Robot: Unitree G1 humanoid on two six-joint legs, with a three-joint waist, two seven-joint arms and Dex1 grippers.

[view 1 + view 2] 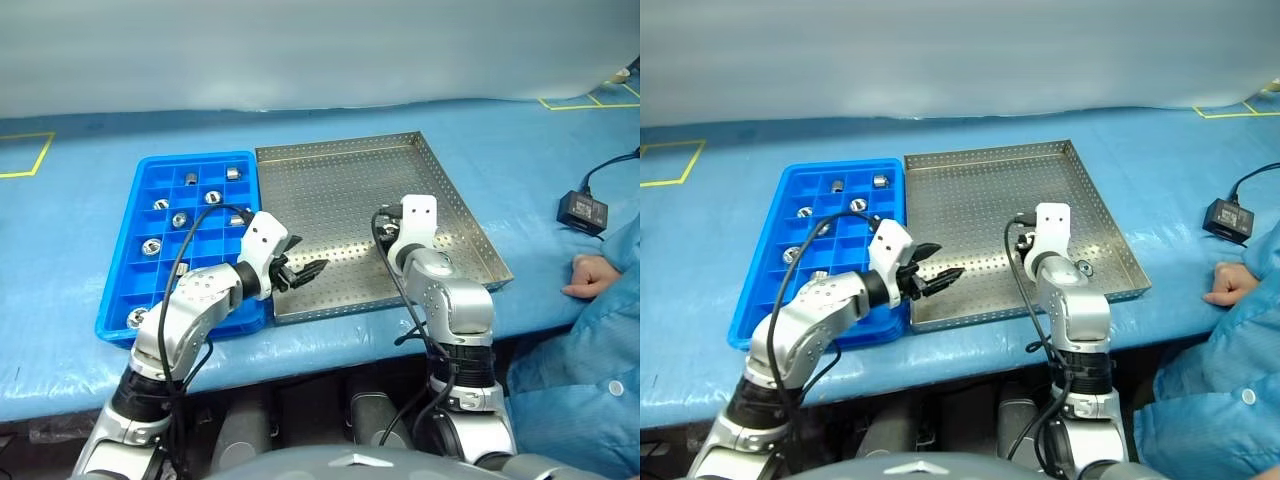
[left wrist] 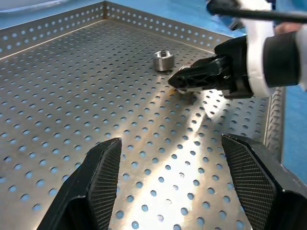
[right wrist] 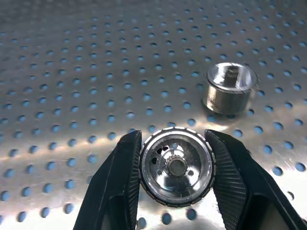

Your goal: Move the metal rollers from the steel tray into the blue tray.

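The steel tray [image 1: 340, 190] lies mid-table on the blue cover, with the blue tray [image 1: 200, 158] against its left side. Several metal rollers [image 1: 180, 219] sit in the blue tray's compartments. My right gripper [image 3: 173, 138] is low over the steel tray's front right part, shut on one roller [image 3: 176, 167] held between its fingers. A second roller [image 3: 229, 88] stands loose on the perforated floor just beyond it. My left gripper [image 1: 938, 264] hovers open over the steel tray's front left corner, pointing toward the right gripper [image 2: 184, 81], with nothing between its fingers [image 2: 103, 167].
A person's hand [image 1: 590, 275] and blue sleeve rest on the table edge at the right. A black power adapter [image 1: 583, 210] with its cable lies behind that hand. Yellow tape marks [image 1: 30, 155] line the table cover at the far left and far right.
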